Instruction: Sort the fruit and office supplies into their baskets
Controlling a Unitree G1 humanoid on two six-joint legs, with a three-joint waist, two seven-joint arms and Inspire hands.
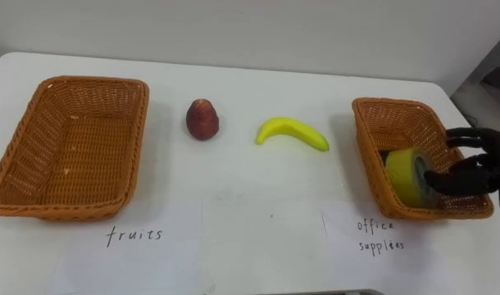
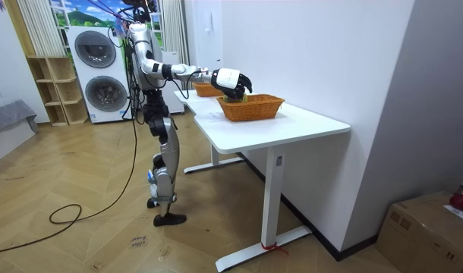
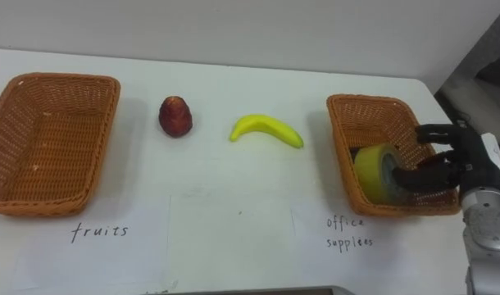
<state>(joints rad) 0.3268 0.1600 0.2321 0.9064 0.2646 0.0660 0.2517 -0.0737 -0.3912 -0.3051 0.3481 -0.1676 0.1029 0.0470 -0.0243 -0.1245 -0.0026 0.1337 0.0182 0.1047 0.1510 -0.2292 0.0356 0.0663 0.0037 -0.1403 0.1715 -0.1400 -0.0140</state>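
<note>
Right hand (image 3: 459, 160): releasing yellow tape roll (image 3: 369, 172), low inside office-supplies basket (image 3: 373, 111). Risk: finger by core snags, dragging roll out on withdrawal.

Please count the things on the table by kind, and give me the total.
Baskets: 2, the fruits basket and the office supplies basket.
Fruit: 2, the red fruit and the banana.
Office supplies: 2, the yellow tape roll, being released by the right robot hand, and a black item behind it.
Total: 6.
</note>
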